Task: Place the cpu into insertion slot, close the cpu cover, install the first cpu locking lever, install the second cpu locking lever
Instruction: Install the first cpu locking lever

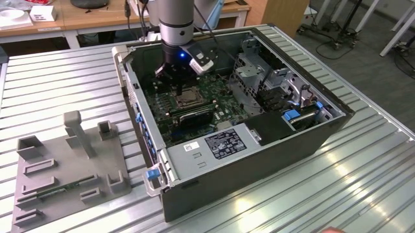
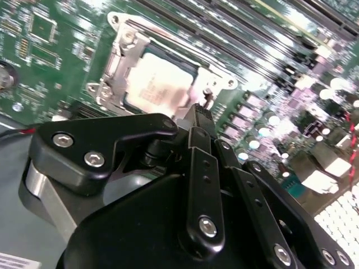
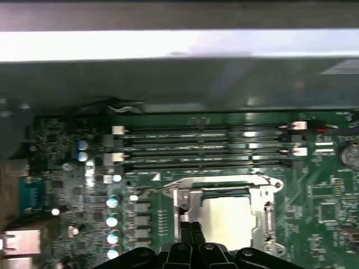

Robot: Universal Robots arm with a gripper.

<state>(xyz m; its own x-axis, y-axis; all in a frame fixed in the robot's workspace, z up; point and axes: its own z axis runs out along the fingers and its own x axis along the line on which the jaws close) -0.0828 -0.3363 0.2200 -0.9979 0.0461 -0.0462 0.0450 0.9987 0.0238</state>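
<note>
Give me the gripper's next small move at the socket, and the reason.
Probably ease the gripper a touch lower and press sideways on the thin locking lever that seems to stand free beside the socket. The cpu already lies in its slot, the cpu cover looks shut around it, and the gripper's closed tips hang at the socket's edge.
</note>
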